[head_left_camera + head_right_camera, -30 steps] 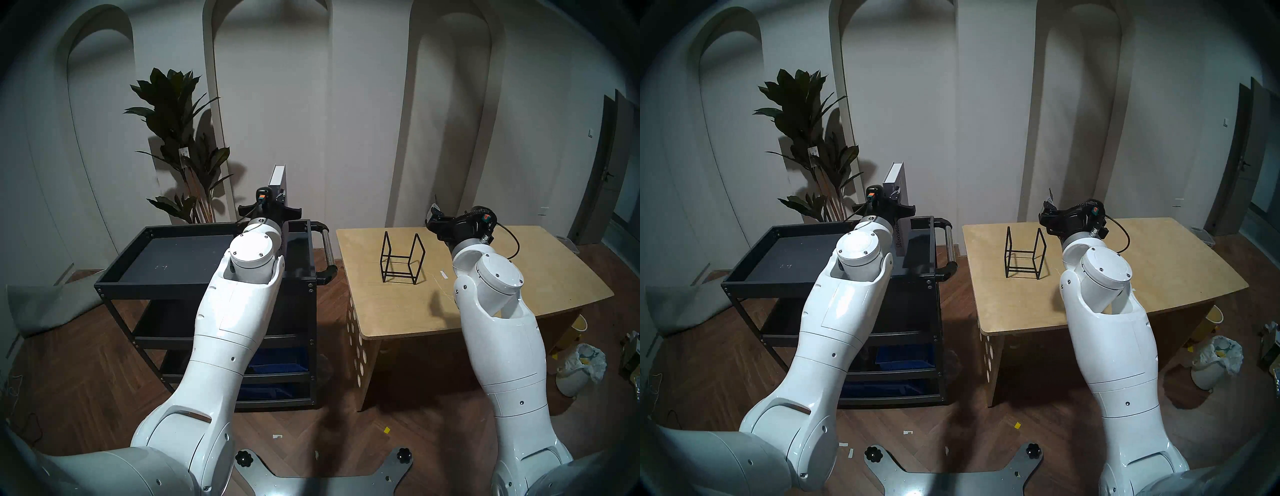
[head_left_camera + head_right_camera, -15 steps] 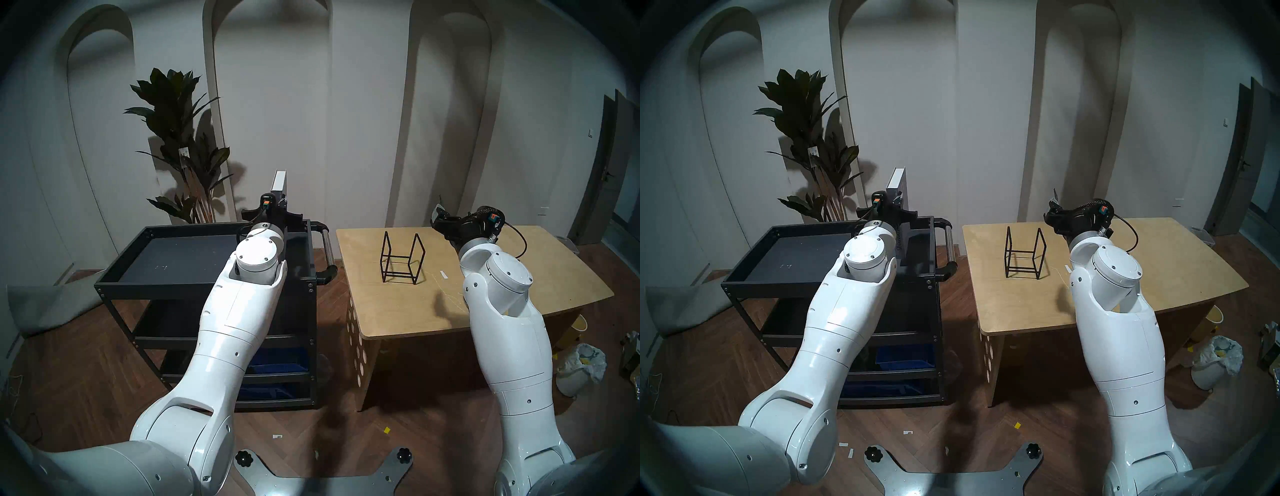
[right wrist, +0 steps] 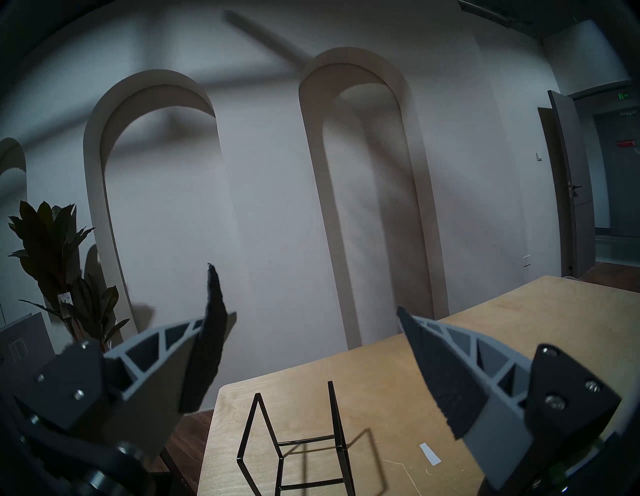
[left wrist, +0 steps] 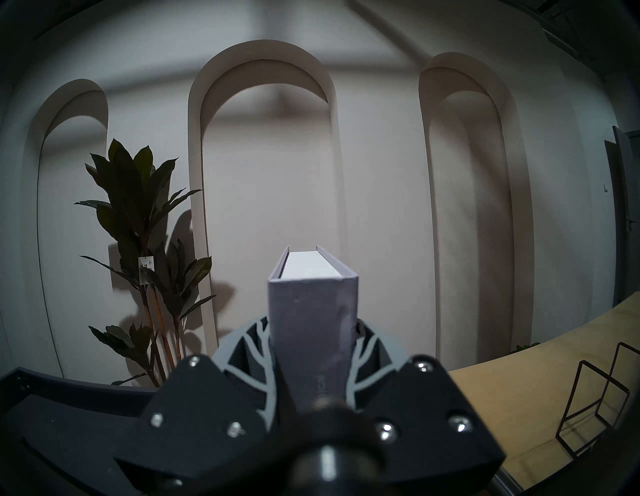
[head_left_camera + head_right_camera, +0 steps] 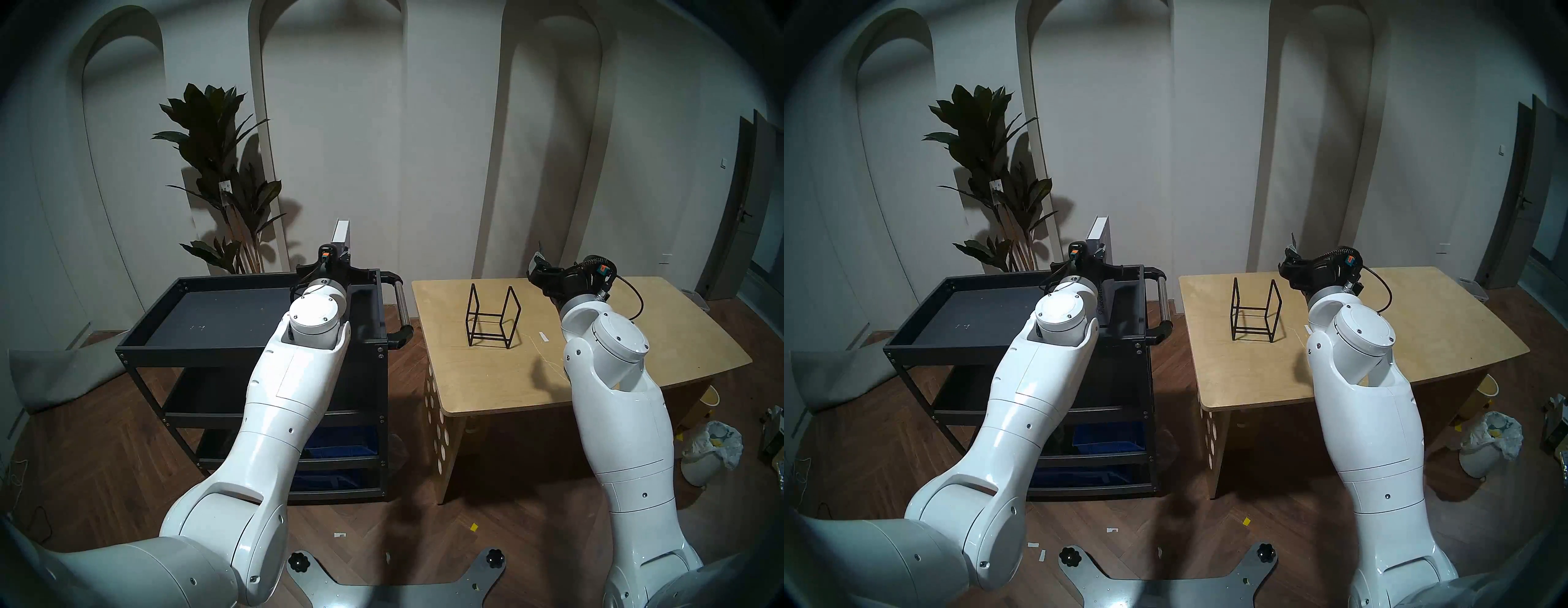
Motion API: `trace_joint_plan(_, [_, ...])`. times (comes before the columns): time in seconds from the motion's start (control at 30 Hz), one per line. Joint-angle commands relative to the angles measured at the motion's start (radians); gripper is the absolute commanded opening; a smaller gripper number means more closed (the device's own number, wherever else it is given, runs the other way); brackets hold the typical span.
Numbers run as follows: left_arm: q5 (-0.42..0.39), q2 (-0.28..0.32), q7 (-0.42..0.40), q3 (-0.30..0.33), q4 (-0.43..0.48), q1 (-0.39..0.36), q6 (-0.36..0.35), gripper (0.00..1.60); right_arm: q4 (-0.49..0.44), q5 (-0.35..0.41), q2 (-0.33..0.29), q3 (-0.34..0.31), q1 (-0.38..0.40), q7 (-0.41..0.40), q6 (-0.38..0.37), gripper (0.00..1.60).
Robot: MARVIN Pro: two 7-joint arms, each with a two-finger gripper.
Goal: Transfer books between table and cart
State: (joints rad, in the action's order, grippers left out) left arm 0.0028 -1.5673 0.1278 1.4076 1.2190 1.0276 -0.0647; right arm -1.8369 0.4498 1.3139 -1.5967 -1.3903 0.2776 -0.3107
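Note:
My left gripper [image 5: 339,260] is shut on the pale grey book [image 5: 340,232] and holds it upright by the spine over the right end of the black cart's tray top [image 5: 191,353]. In the left wrist view both fingers [image 4: 258,350] press the book's [image 4: 311,311] sides, its white page edges on top. The book's lower end [image 5: 1105,299] is down within the tray walls; I cannot tell whether it touches. My right gripper [image 5: 536,264] is open and empty above the far side of the plywood table [image 5: 636,339], also seen in the right wrist view [image 3: 306,294].
A black wire-frame rack [image 5: 492,316] stands on the table, left of my right gripper. The cart's push handle [image 5: 401,308] faces the table across a narrow gap. A potted plant [image 5: 220,178] stands behind the cart. Blue bins [image 5: 339,441] sit on lower shelves. A bagged bin [image 5: 708,450] sits at the right.
My left gripper has moved the book down toward the cart's tray, still upright. My right arm has shifted slightly to the right, its gripper still open.

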Motion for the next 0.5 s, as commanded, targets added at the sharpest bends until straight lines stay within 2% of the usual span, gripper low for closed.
trace_joint_plan(0.0, [0.006,-0.008,0.006,-0.003,0.003,-0.045,0.02,0.0,-0.02,-0.009,-0.002,0.002,0.004,-0.003,0.022,1.6])
trace_joint_plan(0.47, [0.002,-0.022,0.017,0.005,-0.024,-0.049,0.027,0.0,-0.011,-0.018,-0.001,-0.003,0.007,-0.004,0.038,1.6])
